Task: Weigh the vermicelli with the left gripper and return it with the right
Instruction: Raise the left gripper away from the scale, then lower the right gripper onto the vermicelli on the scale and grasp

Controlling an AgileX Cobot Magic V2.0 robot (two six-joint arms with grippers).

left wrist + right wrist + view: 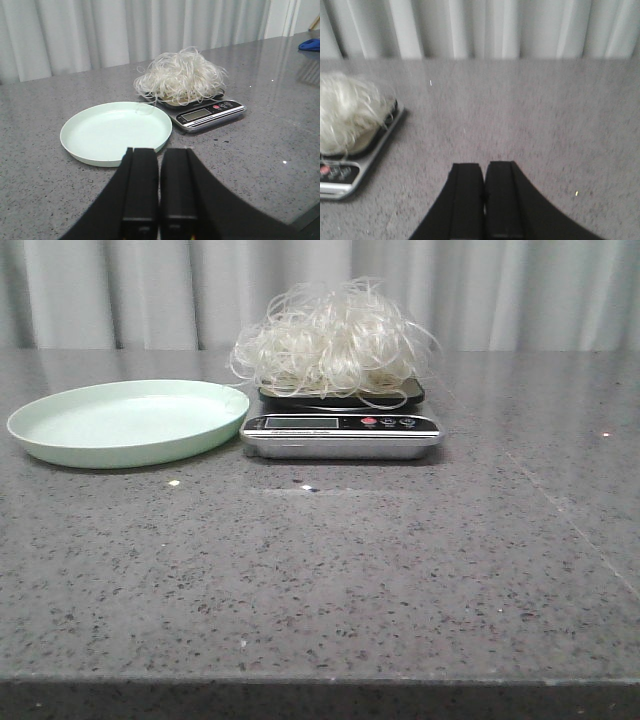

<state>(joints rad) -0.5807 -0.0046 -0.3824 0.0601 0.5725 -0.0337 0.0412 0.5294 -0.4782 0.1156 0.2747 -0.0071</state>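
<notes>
The vermicelli (pixel 335 340), a fluffy mass of curly white strands, sits on the silver kitchen scale (pixel 342 430) at the back middle of the table. It also shows in the left wrist view (pixel 181 76) and the right wrist view (pixel 347 117). The pale green plate (pixel 130 422) lies empty just left of the scale. My left gripper (pixel 160 152) is shut and empty, hovering in front of the plate (pixel 117 132). My right gripper (pixel 484 166) is shut and empty, over bare table to the right of the scale (pixel 350 170). Neither gripper shows in the front view.
The table is grey speckled stone (pixel 320 580) with a white curtain (pixel 320 290) behind it. A blue object (pixel 310 45) lies at the far edge in the left wrist view. A few small crumbs (pixel 305 487) lie in front of the scale.
</notes>
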